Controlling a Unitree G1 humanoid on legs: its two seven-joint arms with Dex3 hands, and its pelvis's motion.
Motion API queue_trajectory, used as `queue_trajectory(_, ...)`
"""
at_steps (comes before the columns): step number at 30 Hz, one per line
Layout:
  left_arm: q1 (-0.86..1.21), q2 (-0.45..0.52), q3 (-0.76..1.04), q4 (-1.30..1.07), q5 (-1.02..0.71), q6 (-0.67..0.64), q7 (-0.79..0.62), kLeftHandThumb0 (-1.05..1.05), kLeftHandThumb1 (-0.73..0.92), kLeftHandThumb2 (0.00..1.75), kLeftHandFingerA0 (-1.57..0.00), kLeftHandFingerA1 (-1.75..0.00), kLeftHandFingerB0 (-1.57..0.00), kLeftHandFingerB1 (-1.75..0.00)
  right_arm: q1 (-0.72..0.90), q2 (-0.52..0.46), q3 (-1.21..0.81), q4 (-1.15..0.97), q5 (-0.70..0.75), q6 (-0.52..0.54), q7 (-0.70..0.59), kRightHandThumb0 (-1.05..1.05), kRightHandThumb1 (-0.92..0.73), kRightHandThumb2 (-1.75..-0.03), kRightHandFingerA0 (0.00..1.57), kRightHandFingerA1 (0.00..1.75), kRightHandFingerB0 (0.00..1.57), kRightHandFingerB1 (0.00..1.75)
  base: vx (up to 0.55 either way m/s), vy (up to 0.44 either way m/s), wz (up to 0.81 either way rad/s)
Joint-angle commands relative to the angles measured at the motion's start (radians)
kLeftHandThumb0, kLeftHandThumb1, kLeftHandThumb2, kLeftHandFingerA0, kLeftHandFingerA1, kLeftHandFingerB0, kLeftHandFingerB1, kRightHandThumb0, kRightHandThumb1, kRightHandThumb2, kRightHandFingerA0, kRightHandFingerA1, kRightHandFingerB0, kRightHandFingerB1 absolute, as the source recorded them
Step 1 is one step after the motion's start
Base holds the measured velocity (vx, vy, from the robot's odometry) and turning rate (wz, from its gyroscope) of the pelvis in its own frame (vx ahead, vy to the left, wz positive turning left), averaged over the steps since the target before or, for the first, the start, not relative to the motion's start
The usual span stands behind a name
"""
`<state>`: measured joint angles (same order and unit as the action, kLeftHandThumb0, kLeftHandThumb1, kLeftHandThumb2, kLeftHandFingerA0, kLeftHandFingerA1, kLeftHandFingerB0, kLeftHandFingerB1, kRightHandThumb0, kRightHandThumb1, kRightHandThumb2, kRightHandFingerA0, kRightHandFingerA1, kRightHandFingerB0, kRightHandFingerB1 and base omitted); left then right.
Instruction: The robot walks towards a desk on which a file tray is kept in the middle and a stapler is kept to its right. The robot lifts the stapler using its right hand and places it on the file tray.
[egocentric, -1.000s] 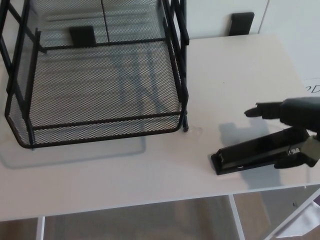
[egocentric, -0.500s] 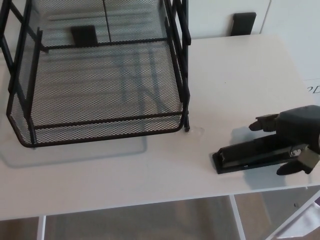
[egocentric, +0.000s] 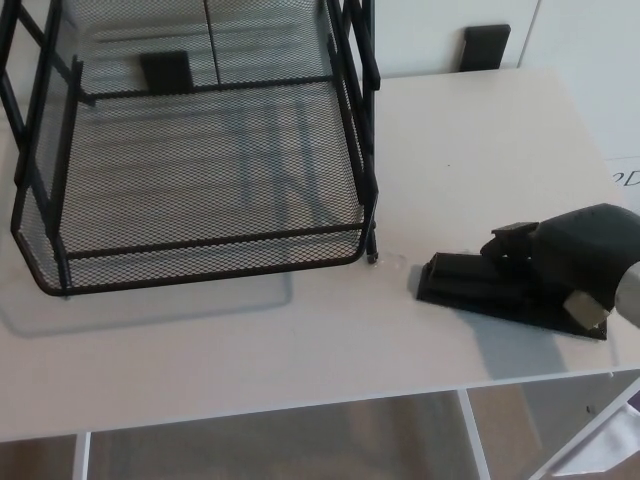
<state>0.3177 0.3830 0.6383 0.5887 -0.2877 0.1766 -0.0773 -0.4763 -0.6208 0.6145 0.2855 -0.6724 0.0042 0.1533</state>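
The black stapler (egocentric: 462, 284) lies on the white desk (egocentric: 300, 340), to the right of the black mesh file tray (egocentric: 210, 243). Its nose points left, towards the tray's front right corner, and its body slants down to the right. My right hand (egocentric: 560, 265) comes in from the right edge and sits over the stapler's middle and rear, with its fingers (egocentric: 510, 240) closed across the top. The rear of the stapler is mostly hidden under the hand. The tray's lower shelf holds nothing. My left hand does not show.
Two black blocks stand at the desk's back edge, one (egocentric: 486, 45) right of the tray, one (egocentric: 165, 70) behind the mesh. The tray's upright frame posts (egocentric: 362, 100) rise at its right side. A paper label (egocentric: 628, 178) lies at the right edge. The desk's front edge is close below the stapler.
My right hand has moved left and down onto the stapler and closed over it. The stapler has turned, its rear swinging towards the front edge and its nose shifting slightly up.
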Motion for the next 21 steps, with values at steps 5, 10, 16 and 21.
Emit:
queue_trajectory(5, -0.013, 0.016, -0.02, 0.048, 0.027, -0.069, 0.0, -0.7, 0.71, 1.05, -0.51, -0.58, -0.29, -0.49, 0.067, 0.031, 0.03, 0.091, -0.214, -0.119, -0.508, -0.13, -0.55, -0.81, 1.0, 1.09, 0.97, 0.77, 0.0, 0.0, 0.0)
queue_trajectory(10, -0.011, 0.022, -0.025, 0.058, 0.029, -0.075, -0.006, -0.7, 0.89, 0.67, -0.61, -0.45, -0.36, -0.35, 0.111, 0.057, 0.012, 0.063, -0.208, -0.01, -0.444, -0.28, -0.7, -0.67, 0.94, 1.7, 0.81, 0.91, 0.0, 0.0, 0.0)
queue_trajectory(16, 0.021, 0.019, -0.032, -0.001, 0.025, -0.043, -0.01, -0.69, 0.88, 0.66, -0.59, -0.44, -0.35, -0.35, 0.182, 0.076, -0.021, 0.061, -0.185, 0.013, -0.497, -0.24, -0.65, -0.62, 0.97, 1.74, 0.89, 0.82, 0.0, 0.0, 0.0)
queue_trajectory(21, 0.013, 0.026, -0.037, 0.017, 0.024, -0.041, -0.013, -0.7, 0.69, 1.04, -0.53, -0.6, -0.3, -0.5, 0.224, 0.081, -0.09, 0.064, -0.124, -0.03, -0.528, -0.19, -0.68, -0.67, 0.93, 1.75, 0.75, 1.18, 0.0, 0.0, 0.0)
